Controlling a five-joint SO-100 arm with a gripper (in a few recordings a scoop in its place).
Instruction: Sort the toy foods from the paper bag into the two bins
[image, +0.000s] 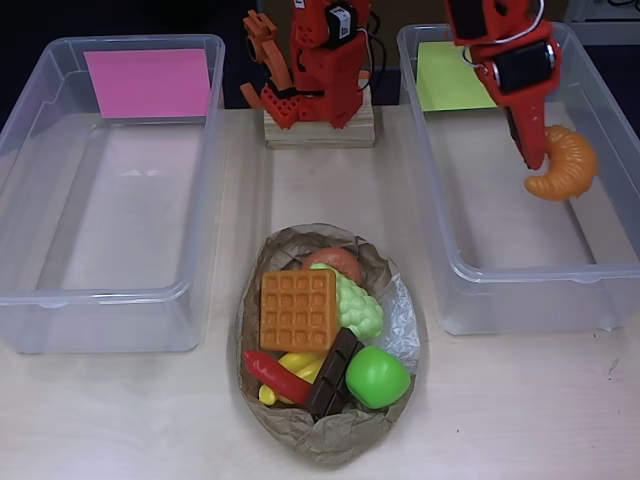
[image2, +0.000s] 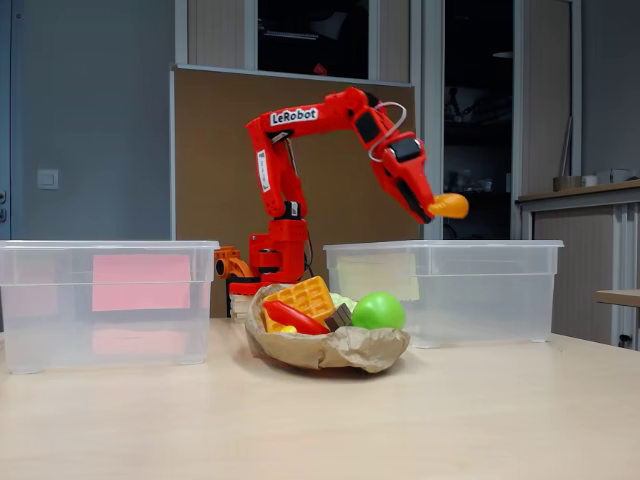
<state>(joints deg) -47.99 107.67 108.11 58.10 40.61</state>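
Two clear bins are shown: one pink-labelled bin far left of the gripper, one green-labelled bin beneath it. Between them, lower left of the gripper, one paper bag holds seven toys. One orange croissant is clamped in the closed-down gripper, above the bin.

jaws grip orange croissant over the yellow-green-labelled bin; paper bag holds toys.
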